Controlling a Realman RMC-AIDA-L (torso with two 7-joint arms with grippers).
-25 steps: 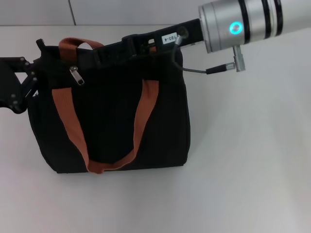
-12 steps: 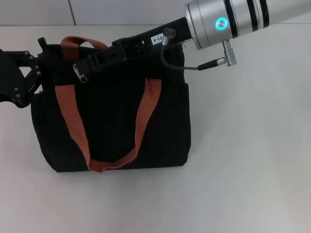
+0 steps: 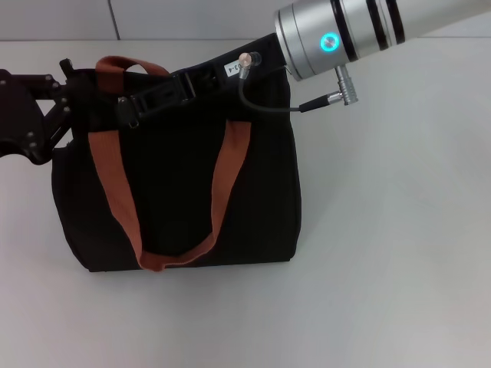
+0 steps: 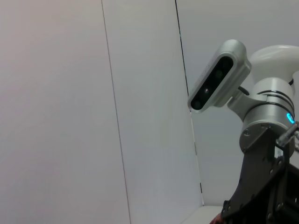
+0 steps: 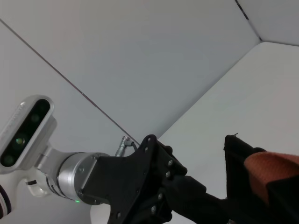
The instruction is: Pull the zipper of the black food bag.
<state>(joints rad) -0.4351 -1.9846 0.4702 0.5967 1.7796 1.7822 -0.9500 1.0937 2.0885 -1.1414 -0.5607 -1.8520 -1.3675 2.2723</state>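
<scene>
The black food bag (image 3: 176,199) lies on the white table (image 3: 383,230) with its rust-orange handles (image 3: 111,184) spread over its front. The silver zipper (image 3: 132,120) pull is only partly visible near the bag's top left, right under the tip of my right gripper (image 3: 126,110), which reaches in from the upper right along the bag's top edge. My left gripper (image 3: 66,100) is at the bag's top left corner and is shut on the fabric there. The right wrist view shows the left gripper (image 5: 187,186) meeting the bag's corner (image 5: 243,154).
The white table has open surface to the right of the bag and in front of it. A wall with panel seams (image 3: 113,19) runs behind the table. The left wrist view shows only the wall and my right arm (image 4: 266,116).
My right gripper has slid left along the bag's top to the zipper pull, which it now partly covers. The left gripper and the bag's left end have shifted slightly up and right.
</scene>
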